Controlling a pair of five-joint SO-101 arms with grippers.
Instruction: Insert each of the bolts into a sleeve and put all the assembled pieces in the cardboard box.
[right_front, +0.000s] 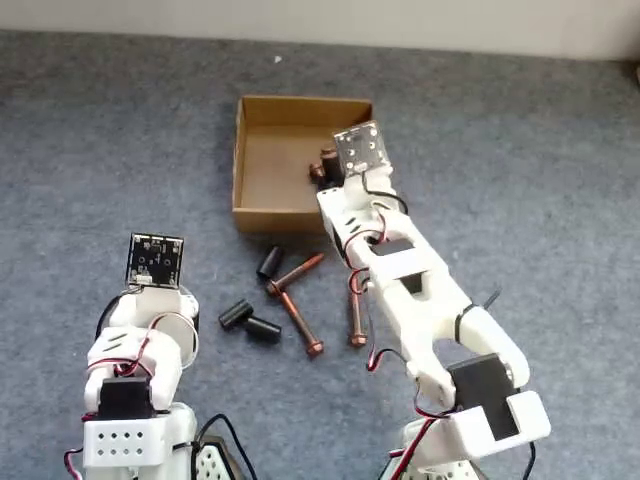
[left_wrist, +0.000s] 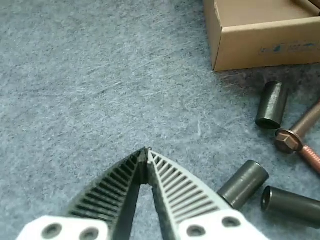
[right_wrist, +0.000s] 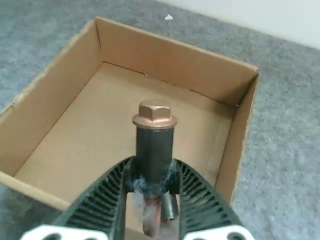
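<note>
High view: the right arm's wrist covers its fingers, and we barely make out the dark sleeve with copper bolt (right_front: 325, 163) over the open cardboard box (right_front: 255, 150). Right wrist view is clearer: right gripper (right_wrist: 151, 172) clamped on that piece, above the box floor. We see the left gripper (left_wrist: 146, 156) closed and empty over grey carpet (left_wrist: 75, 75), near three loose dark sleeves (left_wrist: 272, 105). One copper bolt (left_wrist: 300, 140) is cut off at the edge.
</note>
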